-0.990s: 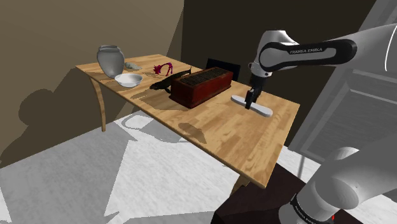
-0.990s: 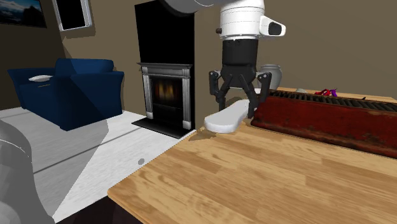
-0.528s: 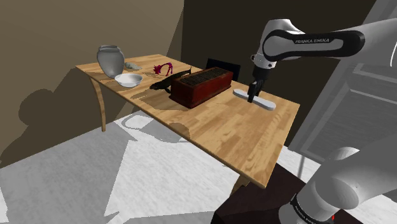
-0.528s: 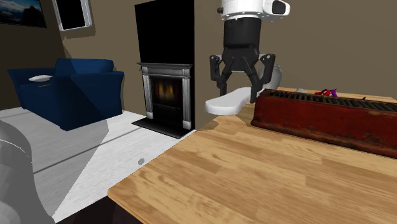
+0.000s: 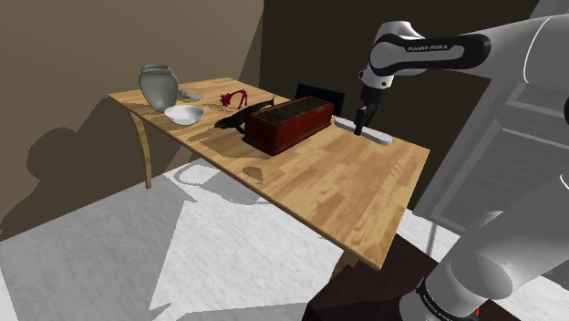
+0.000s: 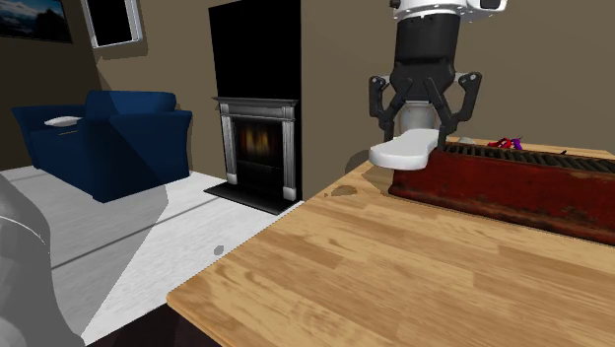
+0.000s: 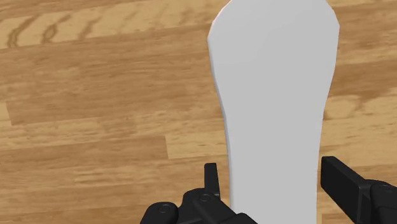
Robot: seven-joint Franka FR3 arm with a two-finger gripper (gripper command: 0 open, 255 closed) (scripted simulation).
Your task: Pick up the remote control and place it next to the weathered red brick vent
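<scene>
The remote control [image 5: 374,136], drawn as a plain white flat slab, hangs a little above the wooden table [image 5: 346,196] with my gripper [image 5: 362,125] shut on it. In the second exterior view the remote [image 6: 405,149] is level, just off the near end of the weathered red brick vent [image 6: 512,192], and the gripper [image 6: 422,120] comes straight down onto it. The vent [image 5: 292,124] is a long dark-red box with a grated top. In the wrist view the black fingers [image 7: 212,181] clasp the remote [image 7: 273,95] by its long edges over bare wood.
A grey vase [image 5: 158,87], a white bowl [image 5: 185,114], a small red object [image 5: 234,97] and a dark object [image 5: 232,119] stand at the table's far end. A black box [image 5: 319,95] sits behind the vent. A fireplace [image 6: 258,138] and a blue sofa [image 6: 108,133] stand beyond the table.
The gripper has carried the remote up off the table and toward the vent's end, rightward in the second exterior view. It stays shut on the remote throughout.
</scene>
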